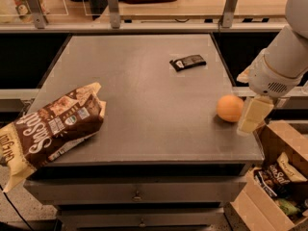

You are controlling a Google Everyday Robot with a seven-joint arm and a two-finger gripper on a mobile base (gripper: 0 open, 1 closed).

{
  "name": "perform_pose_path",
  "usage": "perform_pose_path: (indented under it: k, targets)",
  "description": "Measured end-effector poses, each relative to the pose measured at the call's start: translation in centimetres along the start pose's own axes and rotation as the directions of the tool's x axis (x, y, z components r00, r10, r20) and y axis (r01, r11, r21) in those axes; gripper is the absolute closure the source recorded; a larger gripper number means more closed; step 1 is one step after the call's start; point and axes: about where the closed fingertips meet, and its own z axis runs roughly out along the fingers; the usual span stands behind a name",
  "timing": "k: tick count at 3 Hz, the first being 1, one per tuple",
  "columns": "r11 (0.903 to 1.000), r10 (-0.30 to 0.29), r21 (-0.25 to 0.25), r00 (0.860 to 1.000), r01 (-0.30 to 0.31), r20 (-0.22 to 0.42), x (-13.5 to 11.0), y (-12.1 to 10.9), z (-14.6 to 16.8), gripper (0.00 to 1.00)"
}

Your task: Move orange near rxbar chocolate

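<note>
The orange (229, 108) sits on the grey table (144, 105) near its right edge, toward the front. The rxbar chocolate (187, 61), a flat black bar, lies farther back on the table, right of the middle. My gripper (249, 119) hangs from the white arm (281, 64) at the table's right edge. It is just right of the orange, close beside it or touching it. Nothing shows in its hold.
A big brown-and-cream chip bag (50, 124) lies at the front left, overhanging the table's corner. An open cardboard box (279, 177) with snack bags stands on the floor at the right. A railing with posts (113, 6) runs behind the table.
</note>
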Motion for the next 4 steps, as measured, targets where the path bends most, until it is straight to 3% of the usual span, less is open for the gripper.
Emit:
perform_pose_path:
  k: [2, 3, 4]
  targets:
    - [0.9982, -0.014, -0.057, 0.999, 0.016, 0.032, -1.1, 0.5, 2.1, 0.62]
    - [0.9966, -0.019, -0.078, 0.997, 0.025, 0.073, -2.0, 0.6, 1.6, 0.85]
    - [0.9980, -0.044, -0.041, 0.992, 0.049, 0.119, -3.6, -0.5, -0.4, 0.88]
